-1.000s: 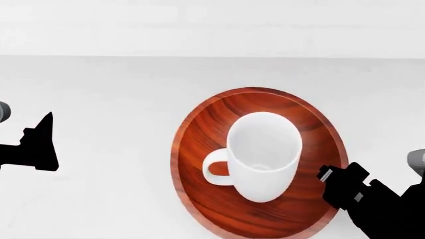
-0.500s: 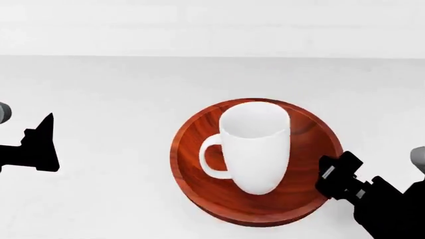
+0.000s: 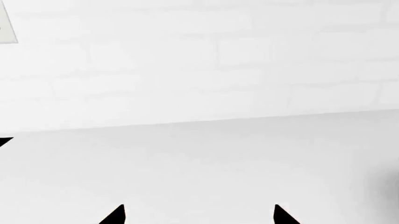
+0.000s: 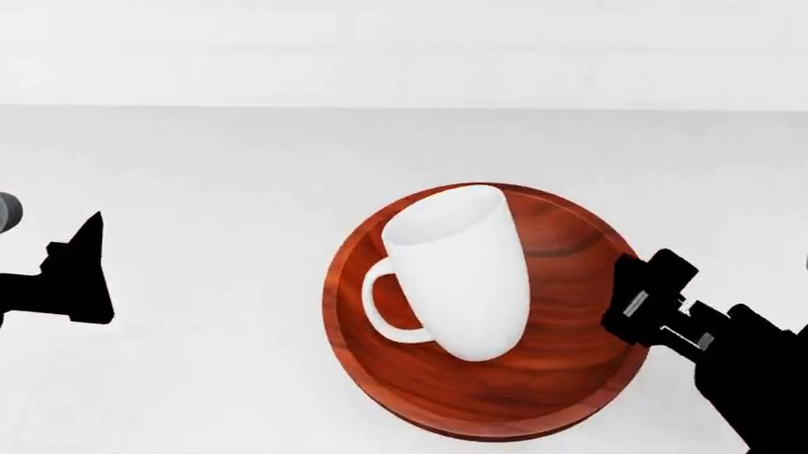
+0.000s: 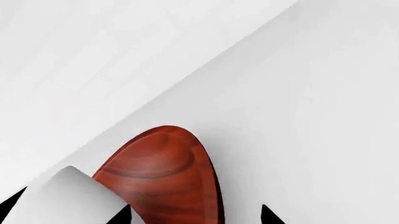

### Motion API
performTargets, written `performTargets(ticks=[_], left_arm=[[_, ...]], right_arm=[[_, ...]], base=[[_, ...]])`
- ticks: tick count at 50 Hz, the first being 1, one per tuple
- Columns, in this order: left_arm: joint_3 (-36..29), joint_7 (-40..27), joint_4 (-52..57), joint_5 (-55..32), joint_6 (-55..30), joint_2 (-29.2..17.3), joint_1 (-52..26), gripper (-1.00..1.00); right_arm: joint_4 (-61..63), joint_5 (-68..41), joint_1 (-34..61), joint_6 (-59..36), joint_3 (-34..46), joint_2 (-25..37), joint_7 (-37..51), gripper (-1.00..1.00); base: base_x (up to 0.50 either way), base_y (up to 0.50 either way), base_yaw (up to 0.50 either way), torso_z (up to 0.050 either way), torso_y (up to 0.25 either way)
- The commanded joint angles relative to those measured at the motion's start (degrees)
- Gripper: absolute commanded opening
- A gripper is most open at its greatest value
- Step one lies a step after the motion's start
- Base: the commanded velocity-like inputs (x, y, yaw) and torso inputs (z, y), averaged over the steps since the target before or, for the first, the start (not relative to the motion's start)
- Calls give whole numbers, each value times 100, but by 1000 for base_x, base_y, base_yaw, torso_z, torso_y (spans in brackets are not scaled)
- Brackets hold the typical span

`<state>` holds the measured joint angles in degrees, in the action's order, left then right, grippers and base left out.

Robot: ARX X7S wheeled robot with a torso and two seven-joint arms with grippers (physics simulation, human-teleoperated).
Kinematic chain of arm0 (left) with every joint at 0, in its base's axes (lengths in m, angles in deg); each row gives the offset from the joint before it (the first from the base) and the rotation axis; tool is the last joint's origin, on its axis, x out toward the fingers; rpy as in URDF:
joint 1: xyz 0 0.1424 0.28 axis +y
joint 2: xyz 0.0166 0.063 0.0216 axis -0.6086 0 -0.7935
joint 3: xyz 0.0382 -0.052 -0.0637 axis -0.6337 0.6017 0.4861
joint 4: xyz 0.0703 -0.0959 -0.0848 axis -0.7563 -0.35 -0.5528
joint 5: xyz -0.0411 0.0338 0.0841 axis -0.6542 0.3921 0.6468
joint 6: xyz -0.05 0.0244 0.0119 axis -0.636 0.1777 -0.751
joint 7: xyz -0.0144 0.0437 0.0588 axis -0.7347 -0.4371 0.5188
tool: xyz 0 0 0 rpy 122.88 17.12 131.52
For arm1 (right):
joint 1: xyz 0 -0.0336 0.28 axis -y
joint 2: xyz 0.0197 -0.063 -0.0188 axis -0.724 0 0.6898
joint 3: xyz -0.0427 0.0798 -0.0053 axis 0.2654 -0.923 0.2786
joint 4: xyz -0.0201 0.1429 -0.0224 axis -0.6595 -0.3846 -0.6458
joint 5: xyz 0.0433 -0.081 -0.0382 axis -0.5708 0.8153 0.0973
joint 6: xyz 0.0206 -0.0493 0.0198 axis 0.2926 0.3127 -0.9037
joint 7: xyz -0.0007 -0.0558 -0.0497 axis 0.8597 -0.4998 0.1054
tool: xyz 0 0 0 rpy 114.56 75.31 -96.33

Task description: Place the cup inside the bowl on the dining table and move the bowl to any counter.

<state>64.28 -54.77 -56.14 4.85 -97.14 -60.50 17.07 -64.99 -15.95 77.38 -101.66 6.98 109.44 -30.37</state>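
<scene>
The reddish-brown wooden bowl (image 4: pixel 569 284) rests on the pale counter (image 4: pixel 227 170), and the white cup (image 4: pixel 448 279) leans inside it with its handle to the left. My right gripper (image 4: pixel 641 295) is at the bowl's right rim. In the right wrist view its jaws stand wide apart astride the rim of the bowl (image 5: pixel 162 177), one tip over the inside, one outside, so my right gripper (image 5: pixel 195 215) is open. The cup (image 5: pixel 62 200) shows beside it. My left gripper (image 4: pixel 104 270) hangs open and empty far left. The dining table is out of view.
A white tiled backsplash (image 4: pixel 404 47) runs along the back of the counter. The left wrist view shows bare counter (image 3: pixel 199 163) and backsplash (image 3: pixel 187 60) ahead of my left gripper (image 3: pixel 197 214).
The bowl looks slightly smaller than a second ago. The cup has tipped inside it, its mouth swinging toward the upper left. My right gripper has shifted up and to the right. The left arm is still.
</scene>
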Motion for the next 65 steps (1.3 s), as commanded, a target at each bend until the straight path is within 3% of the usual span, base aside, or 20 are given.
performTargets(ticks=[1,9,24,36,41,50,65], left_arm=[[57,2,10,-14,113,7,-51,100],[59,-96,208,-128,-189,7,-255,100],[171,-535,1011,-501,-1078,189,-735,100],[193,-839,1194,-766,-1908,304,-1502,100],[-72,-853,735,-754,-2197,353,-2335,100],[-517,-667,-216,-495,-1812,402,-3308,100],[-1069,-416,-1339,-54,-894,495,-3689,100]], right_arm=[[841,794,224,-100,300,383,-35,100],[1898,2236,-183,589,408,766,-256,100],[2923,2436,-228,676,53,1470,-50,100],[2824,2099,1108,-40,298,1603,-50,100],[2664,1948,2094,-569,566,1479,43,100],[1961,2156,3391,-1056,1020,1093,-167,100],[1045,3058,4285,-836,1477,721,-722,100]], base=[[0,0,0,0,0],[0,0,0,0,0],[0,0,0,0,0],[0,0,0,0,0],[0,0,0,0,0],[0,0,0,0,0],[0,0,0,0,0]])
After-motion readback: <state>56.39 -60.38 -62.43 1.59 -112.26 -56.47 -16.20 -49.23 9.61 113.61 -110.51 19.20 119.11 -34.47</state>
